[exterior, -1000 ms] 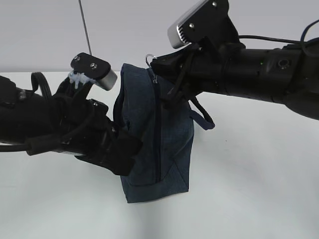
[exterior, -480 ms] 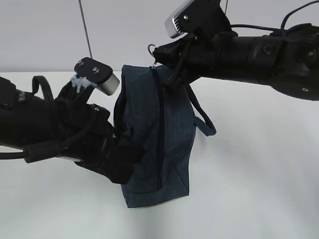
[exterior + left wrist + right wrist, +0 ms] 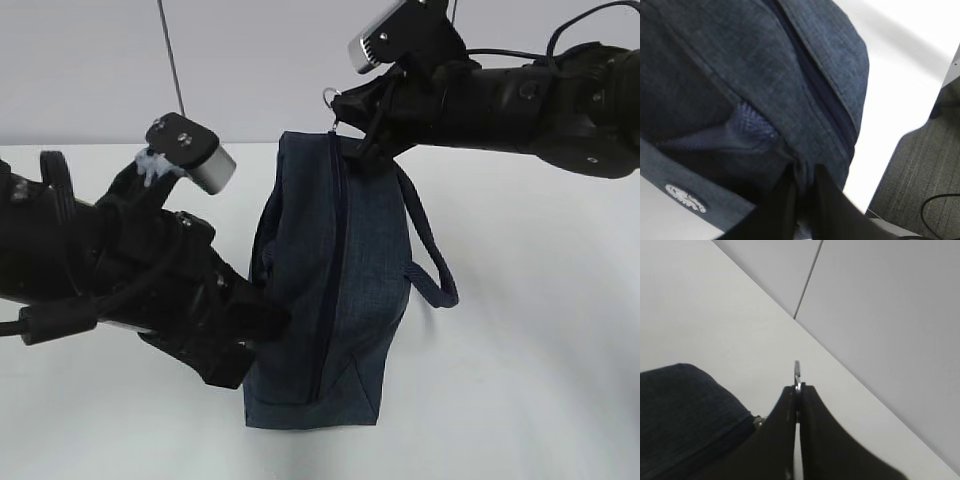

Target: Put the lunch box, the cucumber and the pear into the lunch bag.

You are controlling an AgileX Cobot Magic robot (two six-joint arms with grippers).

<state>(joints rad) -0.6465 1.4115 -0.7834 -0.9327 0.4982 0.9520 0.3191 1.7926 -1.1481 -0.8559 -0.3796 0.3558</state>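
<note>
Lunch bag (image 3: 335, 290): stood upright mid-counter (image 3: 520, 380), zipper shut.
Left tool (image 3: 804, 187): clenched on the bag's fabric at its near left side.
Right tool (image 3: 797, 390): pinched the ring pull (image 3: 797, 371) at the bag's far top.

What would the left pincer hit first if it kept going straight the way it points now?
Nothing new: the left pincer is already against the lunch bag, its tips pinching a fold of the navy fabric low on the bag's side. Pushing on would probably just press into the bag.
</note>
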